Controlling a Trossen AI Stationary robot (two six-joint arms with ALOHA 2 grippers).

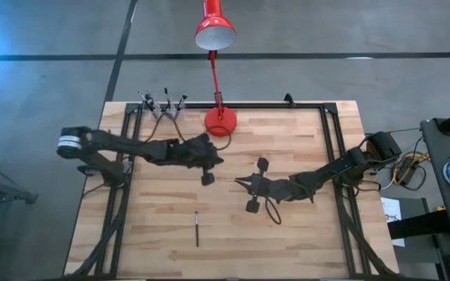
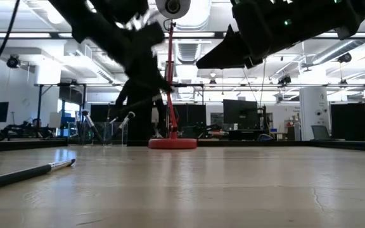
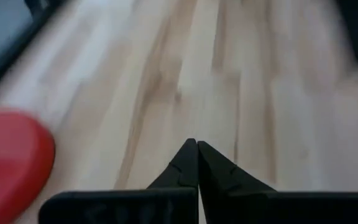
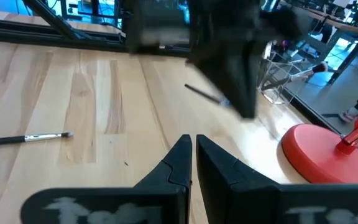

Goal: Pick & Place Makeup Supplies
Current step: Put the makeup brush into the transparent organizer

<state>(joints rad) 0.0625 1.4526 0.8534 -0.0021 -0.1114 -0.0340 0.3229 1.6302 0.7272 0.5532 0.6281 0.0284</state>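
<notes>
One thin dark brush with a silvery ferrule [image 1: 197, 228] lies flat on the wooden table toward the near edge; it also shows in the low view [image 2: 30, 171] and the right wrist view [image 4: 27, 138]. Several more brushes stand in a wire holder [image 1: 162, 105] at the far edge. A second thin stick [image 4: 205, 94] shows beside my blurred left gripper; whether they touch, I cannot tell. My left gripper [image 1: 212, 168] hangs above the table's middle, shut [image 3: 197, 144], with nothing showing between its fingers. My right gripper [image 1: 239, 181] faces it, shut and empty [image 4: 193, 138].
The red desk lamp's base [image 1: 220, 121] stands at the far edge, just beyond my left gripper, with its stem and shade reaching past the table. Black frame rails [image 1: 330, 148] run along the table's left, right and far sides. Bare wood lies around the near brush.
</notes>
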